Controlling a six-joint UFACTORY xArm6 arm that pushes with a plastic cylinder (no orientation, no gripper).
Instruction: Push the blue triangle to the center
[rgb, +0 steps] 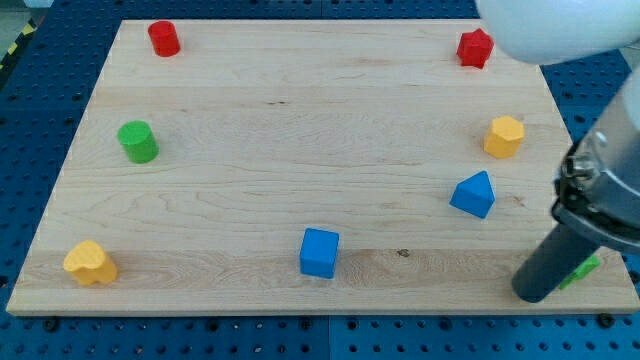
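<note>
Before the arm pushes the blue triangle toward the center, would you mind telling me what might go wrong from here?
1. My tip sits at the view's bottom right, below and right of the blue triangle, so a straight push could send it up-left, possibly off course.
2. The green block is half hidden behind the rod and might get nudged off the board's edge.
3. The yellow block above the triangle could be struck if the push runs too steep.

A robotics lab bench: a pale wooden tabletop (300, 130) lies on a blue perforated metal base (40, 110), with black-and-yellow hazard tape (18, 45) at the view's top left.
</note>
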